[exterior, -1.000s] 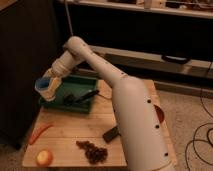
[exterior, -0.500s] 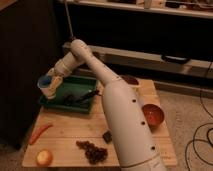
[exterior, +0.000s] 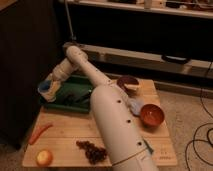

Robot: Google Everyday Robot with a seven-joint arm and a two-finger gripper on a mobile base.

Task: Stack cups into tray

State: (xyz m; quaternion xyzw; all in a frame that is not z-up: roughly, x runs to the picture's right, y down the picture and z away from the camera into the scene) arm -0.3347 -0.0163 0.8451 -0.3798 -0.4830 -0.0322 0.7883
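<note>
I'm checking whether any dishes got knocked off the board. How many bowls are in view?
2. A dark maroon bowl sits at the board's far right; a reddish-brown bowl sits nearer, at the right edge. The arm may hide others. The gripper is over the green tray's left end.

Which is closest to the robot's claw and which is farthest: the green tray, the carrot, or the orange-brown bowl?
The claw is at the tray's left end, by the light blue cup.
1. Green tray: right beside the claw.
2. Carrot: on the wooden board, in front of the claw at the left edge.
3. Orange-brown bowl: far across on the right side.
</note>
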